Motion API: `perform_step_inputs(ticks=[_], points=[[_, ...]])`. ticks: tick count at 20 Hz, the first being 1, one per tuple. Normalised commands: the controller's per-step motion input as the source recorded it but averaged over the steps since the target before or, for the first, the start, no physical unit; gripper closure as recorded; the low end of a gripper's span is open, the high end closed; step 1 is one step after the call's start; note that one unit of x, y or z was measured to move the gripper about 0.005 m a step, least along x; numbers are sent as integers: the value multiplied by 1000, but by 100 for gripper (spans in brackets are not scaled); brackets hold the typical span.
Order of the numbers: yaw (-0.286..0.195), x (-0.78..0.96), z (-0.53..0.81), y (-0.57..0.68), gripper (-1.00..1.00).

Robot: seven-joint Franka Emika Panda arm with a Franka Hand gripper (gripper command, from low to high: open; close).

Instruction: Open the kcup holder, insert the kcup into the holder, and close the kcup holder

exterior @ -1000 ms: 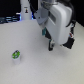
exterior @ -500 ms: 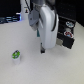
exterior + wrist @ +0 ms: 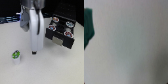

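The kcup (image 3: pixel 16 56) stands upright in the lower left of the exterior view, a small white pod with a green-patterned round top, alone on the pale surface (image 3: pixel 55 67) and well apart from everything else. The kcup holder (image 3: pixel 62 34) sits in the upper right of that frame, a black boxy unit with its tray pulled out; several round pods (image 3: pixel 61 22) with red or dark tops rest on it. Between the two, the white arm (image 3: pixel 33 22) reaches down from the top centre, and its gripper (image 3: pixel 34 50) ends just above the surface, to the right of the kcup and not touching it. Whether the gripper is open or closed cannot be told; nothing shows in its grasp. The wrist view is blurred: pale surface and a dark green shape (image 3: pixel 89 27) at one edge.
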Motion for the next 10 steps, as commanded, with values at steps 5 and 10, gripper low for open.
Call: perform_step_inputs(ticks=[5,10], points=[[-254,-271,-170,-543,-100],[-255,-198,-245,-558,-100]])
